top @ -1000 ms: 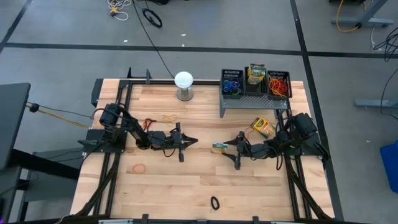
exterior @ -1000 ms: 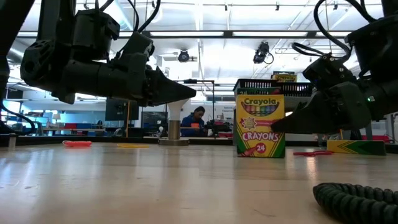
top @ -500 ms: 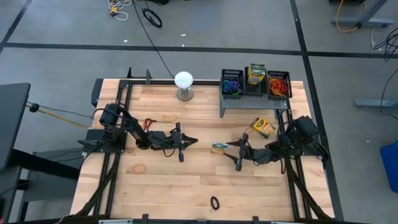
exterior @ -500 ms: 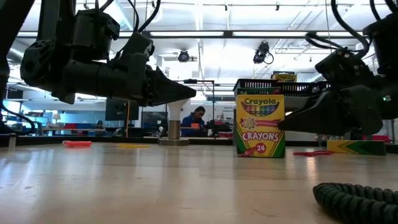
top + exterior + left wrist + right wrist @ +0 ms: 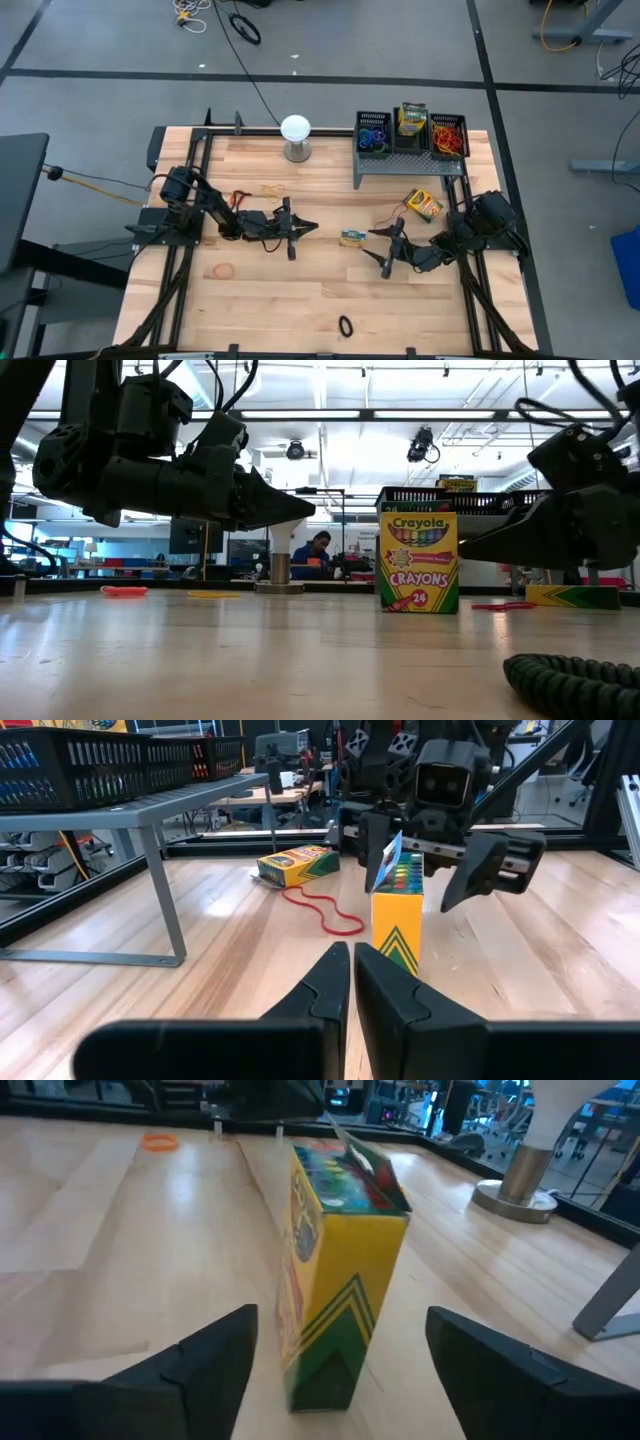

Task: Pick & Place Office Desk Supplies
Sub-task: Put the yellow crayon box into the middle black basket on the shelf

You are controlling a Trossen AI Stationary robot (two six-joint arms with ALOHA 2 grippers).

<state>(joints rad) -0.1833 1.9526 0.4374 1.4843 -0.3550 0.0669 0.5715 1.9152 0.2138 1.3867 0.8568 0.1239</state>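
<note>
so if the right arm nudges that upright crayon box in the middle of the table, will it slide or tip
Probably tip. The crayon box stands upright on a narrow base, so a high push should topple it. Its top flap looks open, so crayons might spill. The right end effector, open, faces it; a low grip across the wide faces seems safer.

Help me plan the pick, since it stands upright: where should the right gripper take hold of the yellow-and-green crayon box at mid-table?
Grip the upright yellow-and-green crayon box across its two broad printed faces at mid-height, coming level from its narrow edge. The open right gripper is just short of it; the top flap is open, so avoid it.
</note>
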